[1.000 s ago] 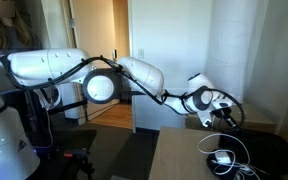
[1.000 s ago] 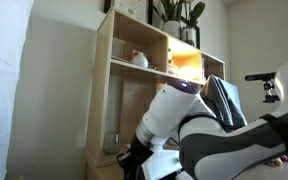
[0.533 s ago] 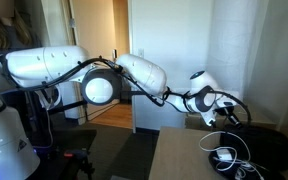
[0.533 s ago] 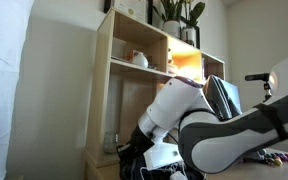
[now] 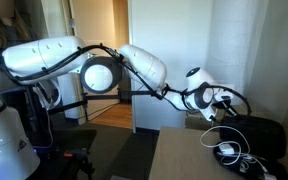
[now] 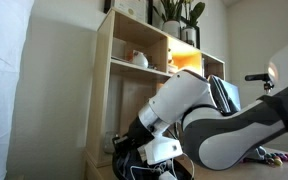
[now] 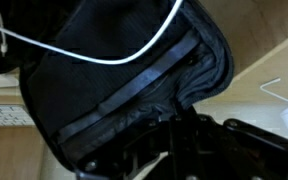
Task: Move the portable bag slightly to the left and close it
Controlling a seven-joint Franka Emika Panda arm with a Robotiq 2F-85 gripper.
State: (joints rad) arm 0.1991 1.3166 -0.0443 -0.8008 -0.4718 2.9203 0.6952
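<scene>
In an exterior view the black bag [image 5: 264, 132] stands open on the table [image 5: 179, 155], with white cords [image 5: 227, 152] inside it and the claw [image 5: 224, 103] above. In an exterior view the arm [image 6: 234, 125] blocks it. In the wrist view the bag [image 7: 94, 90] is soft, with a grey zip band and a cord [image 7: 124, 55] across it. The claw [image 7: 189, 150] is clenched at its edge.

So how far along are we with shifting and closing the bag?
Done: nothing I can confirm; these views do not settle whether the bag is already at its new spot. In hand: the pincer is shut right at the bag's edge, though a grip is not clear. Left: closing it, since the wrist view shows the zip edge gaping, with a white cord lying across the top.
</scene>
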